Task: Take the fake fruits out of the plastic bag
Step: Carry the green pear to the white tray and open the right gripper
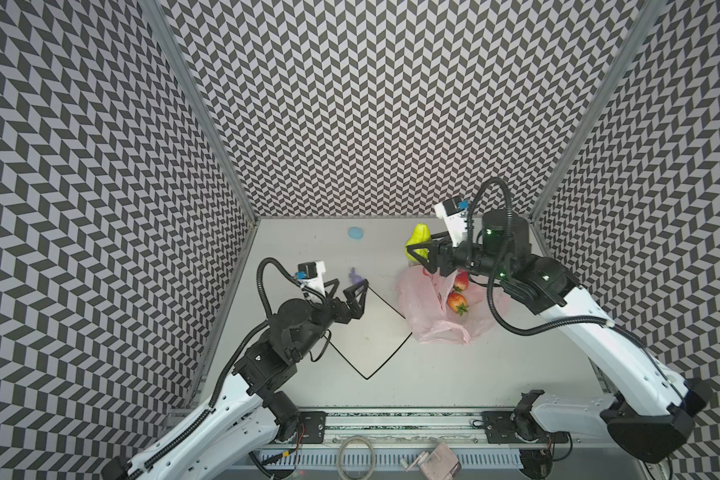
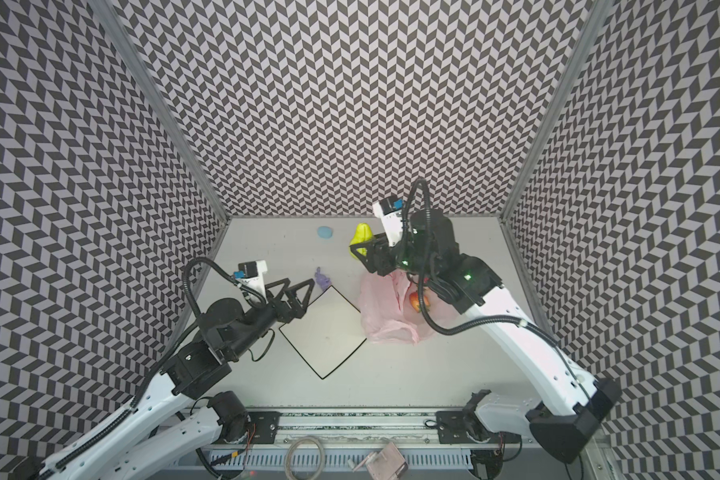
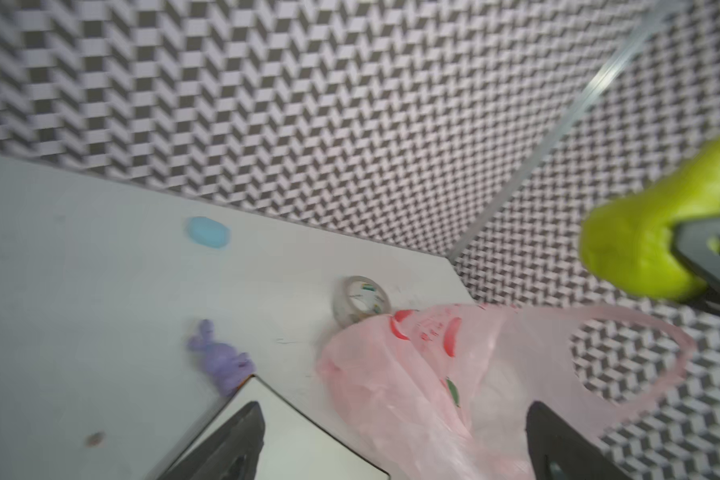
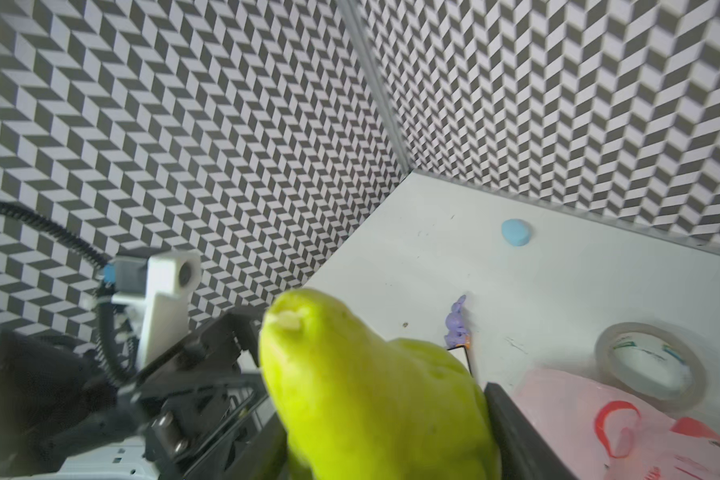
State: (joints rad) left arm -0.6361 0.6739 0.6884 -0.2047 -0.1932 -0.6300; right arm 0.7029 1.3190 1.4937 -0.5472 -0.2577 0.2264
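1. Your left gripper point(image 1: 351, 284): jaws spread wide, nothing between them, wrist angled toward the far right.
2. Your right gripper point(image 1: 419, 245): jaws clamped on the pear point(image 1: 420, 232), held high, pointing left in both top views.
3. Both arms reach in from the near edge, elbows bent.

No word or number could be read anywhere. The tape roll point(image 4: 651, 365) bore green print inside its core, and the plastic bag point(image 3: 412, 374) bore small red marks. Both were too blurred to make out.
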